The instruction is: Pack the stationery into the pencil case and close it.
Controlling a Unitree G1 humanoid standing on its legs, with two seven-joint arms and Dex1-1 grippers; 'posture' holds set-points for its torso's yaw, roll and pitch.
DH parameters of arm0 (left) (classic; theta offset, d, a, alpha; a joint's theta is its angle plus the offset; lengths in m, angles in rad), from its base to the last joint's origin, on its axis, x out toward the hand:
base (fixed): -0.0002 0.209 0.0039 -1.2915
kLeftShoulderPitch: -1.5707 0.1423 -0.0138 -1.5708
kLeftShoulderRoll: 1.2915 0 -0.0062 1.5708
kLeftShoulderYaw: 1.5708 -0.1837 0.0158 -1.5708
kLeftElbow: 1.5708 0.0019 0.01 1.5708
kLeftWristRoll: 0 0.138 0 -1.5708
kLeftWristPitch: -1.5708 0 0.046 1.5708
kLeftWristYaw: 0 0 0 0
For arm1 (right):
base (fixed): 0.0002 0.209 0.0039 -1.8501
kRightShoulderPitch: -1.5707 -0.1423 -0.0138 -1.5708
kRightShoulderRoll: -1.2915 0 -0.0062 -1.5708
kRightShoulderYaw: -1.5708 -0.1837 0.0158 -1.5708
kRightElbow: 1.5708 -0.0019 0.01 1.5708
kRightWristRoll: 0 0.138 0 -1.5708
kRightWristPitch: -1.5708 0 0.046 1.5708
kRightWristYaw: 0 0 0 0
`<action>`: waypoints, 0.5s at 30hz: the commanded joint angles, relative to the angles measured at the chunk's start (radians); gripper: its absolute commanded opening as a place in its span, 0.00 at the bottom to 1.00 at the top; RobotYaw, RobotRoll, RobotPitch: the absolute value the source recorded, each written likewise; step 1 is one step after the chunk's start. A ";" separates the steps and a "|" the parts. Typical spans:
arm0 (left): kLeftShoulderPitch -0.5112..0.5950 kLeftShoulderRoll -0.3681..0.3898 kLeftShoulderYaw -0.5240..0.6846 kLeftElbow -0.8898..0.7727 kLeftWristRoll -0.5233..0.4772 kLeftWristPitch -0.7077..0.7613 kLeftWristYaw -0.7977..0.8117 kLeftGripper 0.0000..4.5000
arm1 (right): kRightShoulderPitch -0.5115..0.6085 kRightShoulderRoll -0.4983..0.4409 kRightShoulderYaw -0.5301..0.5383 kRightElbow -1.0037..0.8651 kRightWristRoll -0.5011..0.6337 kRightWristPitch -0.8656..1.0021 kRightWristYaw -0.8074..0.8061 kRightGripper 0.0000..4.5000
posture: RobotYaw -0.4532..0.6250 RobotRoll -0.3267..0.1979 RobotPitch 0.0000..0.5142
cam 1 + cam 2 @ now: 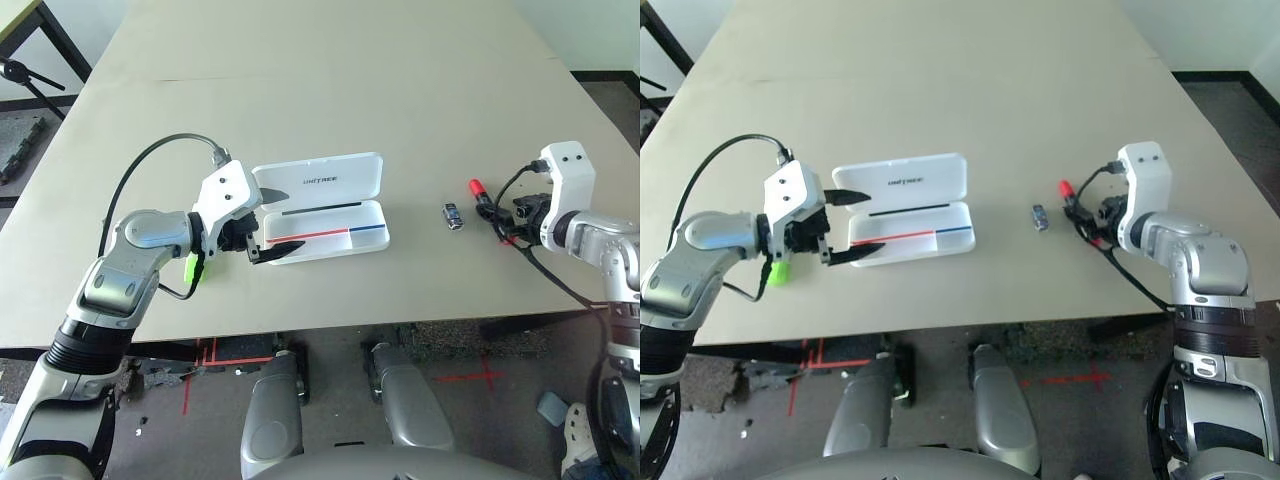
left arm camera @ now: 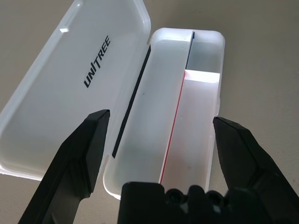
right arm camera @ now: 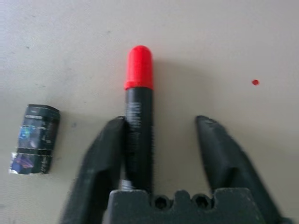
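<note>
On the worktop [image 1: 330, 90], a lime-green highlighter [image 1: 192, 268] lies beside the left arm. The left hand [image 1: 262, 222] is spread open and empty at the open pencil case [image 1: 325, 228], whose lid reads "UNITREE". The small wrapped block lies further right. The right hand [image 3: 161, 154] is open around the marker [image 3: 138, 112] — its long axis runs along the fingers, red cap pointing away.

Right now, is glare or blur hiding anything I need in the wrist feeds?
Left wrist view: strong glare whitens the pencil case tray's far end, yet the red divider line stays readable between the open left gripper fingers. Right wrist view: the open right gripper looks soft, but the marker and the small wrapped block remain clear.
</note>
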 commanded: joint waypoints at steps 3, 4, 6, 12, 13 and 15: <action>0.029 0.006 -0.002 -0.024 0.008 0.005 0.003 1.00 | -0.052 -0.056 0.043 0.013 -0.008 -0.009 0.051 0.12 | 0.32 0.62 0.42; 0.032 0.008 0.001 -0.026 0.007 0.006 0.004 1.00 | -0.070 -0.071 0.055 0.005 -0.006 -0.023 0.077 0.11 | 0.32 0.62 0.42; 0.035 0.010 0.004 -0.030 0.007 0.008 0.006 1.00 | -0.100 -0.095 0.075 -0.007 -0.001 -0.043 0.119 0.11 | 0.33 0.62 0.43; 0.053 0.026 0.026 -0.045 0.003 0.020 0.013 1.00 | -0.210 -0.171 0.180 -0.066 0.003 -0.113 0.297 0.11 | 0.35 0.62 0.43; 0.056 0.030 0.030 -0.048 0.003 0.021 0.014 1.00 | -0.223 -0.179 0.199 -0.075 0.003 -0.125 0.328 0.11 | 0.35 0.62 0.43; 0.061 0.037 0.040 -0.050 0.002 0.024 0.018 1.00 | -0.252 -0.195 0.248 -0.093 0.000 -0.154 0.403 0.11 | 0.36 0.62 0.42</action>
